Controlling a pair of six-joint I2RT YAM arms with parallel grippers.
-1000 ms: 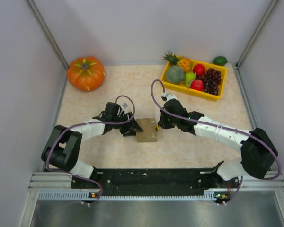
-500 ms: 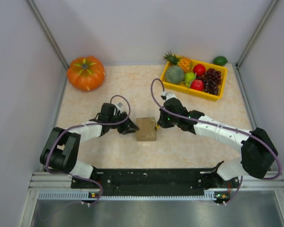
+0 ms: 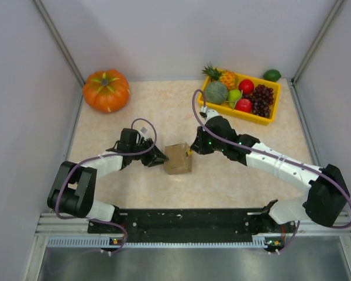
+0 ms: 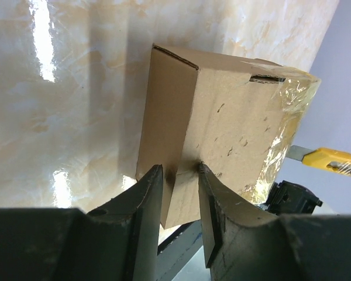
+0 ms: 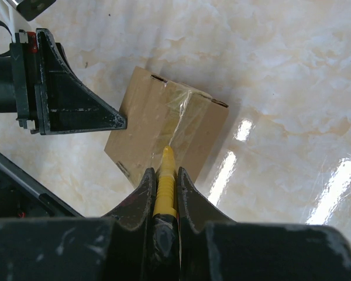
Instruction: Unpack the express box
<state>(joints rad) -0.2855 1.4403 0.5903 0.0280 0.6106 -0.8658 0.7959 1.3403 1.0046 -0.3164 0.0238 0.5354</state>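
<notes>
The express box (image 3: 178,158), a small plain brown carton, sat near the middle of the bench (image 3: 164,105), turned slightly askew, its flaps down and a strip of clear tape (image 5: 178,111) running shiny over the seam and down one side. It looked light and fairly stiff at its edges, but thin-walled. A hard squeeze on a face would probably dent it, and the glossy tape would likely be slippery under a finger. The folded corners and edges seemed the safest places to take hold. At the box's 9 o'clock in the overhead view, the left claw (image 3: 158,157) had done just that. In its wrist view, its fingers (image 4: 149,193) straddled a corner of the cardboard and appeared to pinch it, steadying the carton. At about 1 o'clock the right claw (image 3: 194,149) was clamped tight on a yellow utility knife (image 5: 165,170), whose tip rested at the taped seam. A carton this light would probably skid under the blade unless the left grip kept it in place, and too deep a cut could reach whatever lay inside. Farther out, an orange pumpkin (image 3: 106,90) stood toward 10 o'clock near the back corner, and a yellow fruit tray (image 3: 268,119) lay toward 1 o'clock, both well apart from the box.
</notes>
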